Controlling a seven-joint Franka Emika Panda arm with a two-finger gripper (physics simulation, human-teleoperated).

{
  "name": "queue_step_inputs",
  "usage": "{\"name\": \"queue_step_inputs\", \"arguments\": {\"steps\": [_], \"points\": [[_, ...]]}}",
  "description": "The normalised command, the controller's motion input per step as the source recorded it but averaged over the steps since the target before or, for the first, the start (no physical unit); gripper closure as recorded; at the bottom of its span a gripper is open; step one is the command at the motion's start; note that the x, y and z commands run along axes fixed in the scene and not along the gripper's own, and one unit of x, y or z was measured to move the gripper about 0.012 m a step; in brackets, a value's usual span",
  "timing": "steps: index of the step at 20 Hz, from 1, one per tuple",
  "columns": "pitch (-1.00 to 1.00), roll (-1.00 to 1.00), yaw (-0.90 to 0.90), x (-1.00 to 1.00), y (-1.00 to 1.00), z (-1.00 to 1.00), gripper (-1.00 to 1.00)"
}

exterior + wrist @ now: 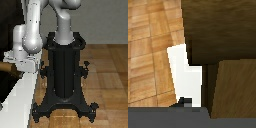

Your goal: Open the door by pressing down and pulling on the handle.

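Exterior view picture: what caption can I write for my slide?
White robot arm bends down toward the tan handle beside its black pedestal on a wooden floor.

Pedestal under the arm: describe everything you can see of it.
The pedestal is a matte black upright column that looks like metal, with vertical ribs down its front. At the bottom it spreads into splayed legs ending in small knobbed feet, and short knobbed brackets stick out from its sides about halfway up. It stands upright on the wooden floor, near the middle of the exterior view. The white arm is mounted on its round top collar. It does not appear in the wrist view.
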Motion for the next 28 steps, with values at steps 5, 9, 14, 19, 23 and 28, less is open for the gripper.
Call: {"name": "queue_step_inputs", "arguments": {"steps": [5,9,14,19,23,28], "points": [[-0.09,0.00,0.00,0.00,0.00,-0.60,1.00],[-0.08,0.00,0.00,0.00,0.00,-0.50,1.00],[0.00,0.00,0.00,0.00,0.20,0.00,1.00],[0.00,0.00,0.00,0.00,1.00,0.00,1.00],[0.00,0.00,0.00,0.00,1.00,0.00,1.00],[0.00,0.00,0.00,0.00,1.00,0.00,1.00]]}}
